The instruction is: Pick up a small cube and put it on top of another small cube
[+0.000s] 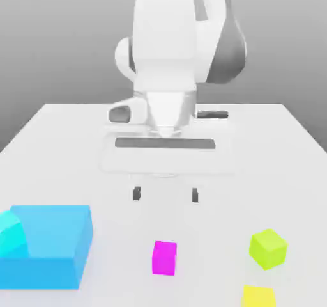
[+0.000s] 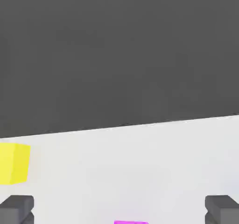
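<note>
The small cube [image 1: 165,258], a plain magenta block with flat, unmarked faces, is seen resting on the white table [image 1: 64,139] in the exterior view, its front face a shade darker than its top. It is much smaller than the big blue block [image 1: 51,248] and close in size to the other two cubes. It lies ahead of the gripper [image 1: 165,194], toward the camera, roughly in line with the gap between the two dark fingertips [image 1: 136,194], and it is not touched by them. In the hand view a thin strip of its magenta top [image 2: 131,222] is seen between the two grey finger ends [image 2: 17,208].

The fingers are spread wide apart and nothing is held between them; the gripper is hung above the table.

The lime-green cube [image 1: 268,248] is set beyond the finger on the exterior view's right, well apart from the small cube and turned slightly at an angle. The yellow cube [image 1: 258,297] is placed just beside the lime-green cube, nearer the camera; it is also shown in the hand view [image 2: 14,163]. The big blue block is set beyond the opposite finger, with a cyan object [image 1: 11,235] on top of it.
</note>
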Controlling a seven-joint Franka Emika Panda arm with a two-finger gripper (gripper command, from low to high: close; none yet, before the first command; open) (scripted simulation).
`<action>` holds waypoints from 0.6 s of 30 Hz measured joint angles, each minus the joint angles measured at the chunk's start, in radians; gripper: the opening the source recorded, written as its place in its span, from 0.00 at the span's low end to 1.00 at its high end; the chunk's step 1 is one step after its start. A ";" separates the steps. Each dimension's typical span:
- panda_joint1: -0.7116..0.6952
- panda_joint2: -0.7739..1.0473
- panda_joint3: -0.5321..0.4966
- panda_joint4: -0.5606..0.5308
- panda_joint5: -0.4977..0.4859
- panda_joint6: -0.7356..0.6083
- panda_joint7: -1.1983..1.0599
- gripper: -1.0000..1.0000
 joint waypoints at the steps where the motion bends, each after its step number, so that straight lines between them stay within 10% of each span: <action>1: 0.000 0.036 0.000 -0.017 -0.003 0.021 0.007 0.50; 10: 0.013 0.362 -0.015 -0.033 -0.017 0.257 0.033 0.50; 11: 0.013 0.384 -0.015 -0.029 -0.017 0.275 0.034 0.00; 18: 0.012 0.382 -0.014 -0.029 -0.021 0.274 0.037 0.00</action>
